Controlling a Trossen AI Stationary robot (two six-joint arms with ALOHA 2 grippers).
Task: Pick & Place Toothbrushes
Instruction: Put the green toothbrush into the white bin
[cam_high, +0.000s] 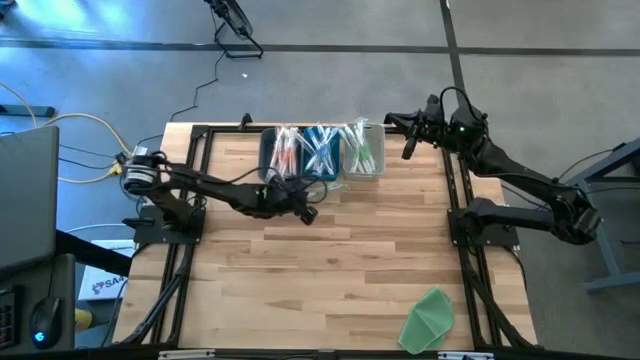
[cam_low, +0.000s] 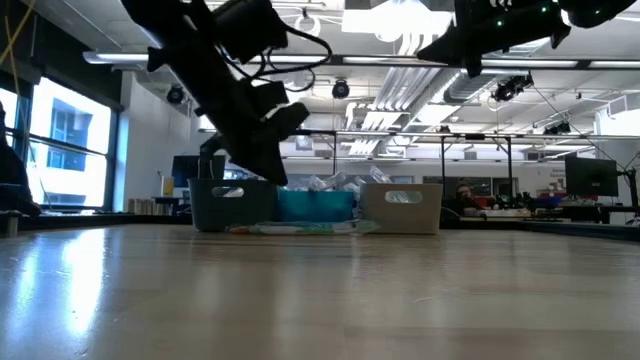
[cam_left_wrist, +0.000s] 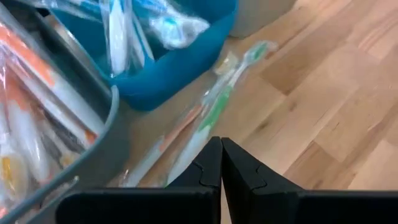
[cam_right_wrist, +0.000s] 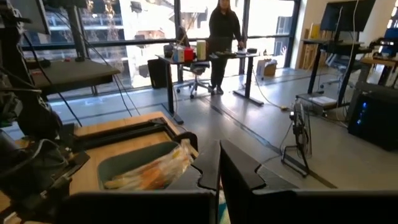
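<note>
Toothbrushes: wrapped sticks, orange, blue and green, heaped in three bins at the table's far edge. Two strays, a green toothbrush and an orange toothbrush, lie on the wood just in front of the blue bin.

Handling, by judgement: light, stiff, slippery in film (apt to skate); pinch mid-handle, across the width.

Left gripper: fingers pressed together, empty, just before the strays.

Right gripper: fingers together, empty, raised beside the bins.

Both arms are dark, slim-linked machines on black frames — the left arm has a silver collar near its base and loose black cable. The right arm shows small green lights by its wrist.
</note>
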